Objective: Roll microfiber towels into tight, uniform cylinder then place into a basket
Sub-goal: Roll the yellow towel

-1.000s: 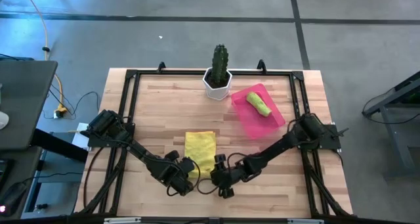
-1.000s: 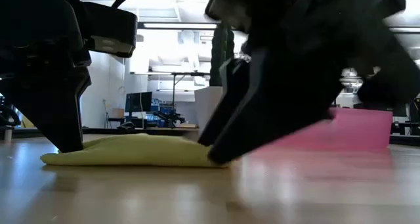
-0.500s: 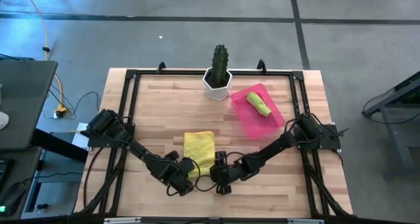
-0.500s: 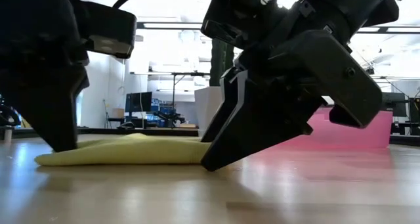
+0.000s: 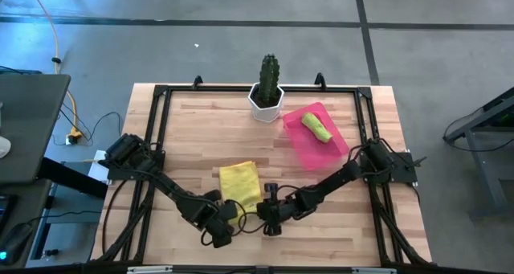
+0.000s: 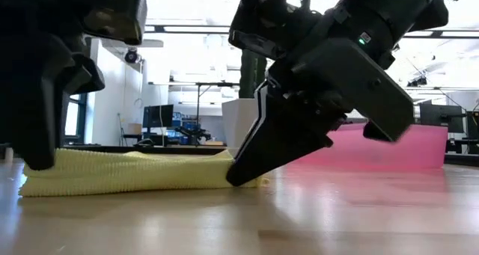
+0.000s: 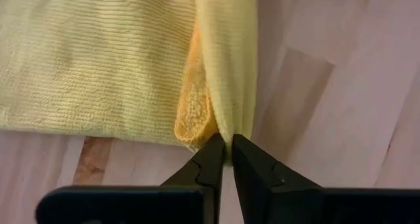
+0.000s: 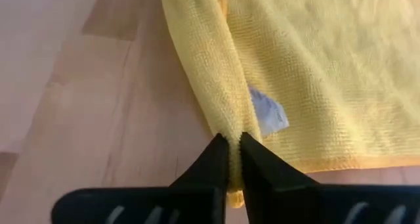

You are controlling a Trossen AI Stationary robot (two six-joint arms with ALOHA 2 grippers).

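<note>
Pinching the near edge of the bright yellow microfiber towel [image 5: 239,182], the left gripper [image 5: 224,226] and right gripper [image 5: 266,219] sit side by side, both closed on cloth. Its flat body stretches away from their fingertips, fold line running the same way. Beyond the right gripper, the lime green rolled towel [image 5: 316,128] lies in the shallow pink plastic tray [image 5: 333,149].

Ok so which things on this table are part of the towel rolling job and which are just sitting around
Job: yellow towel, pinched by left gripper and right gripper; rolled green towel; pink basket.
Just there: cactus in white pot.
</note>
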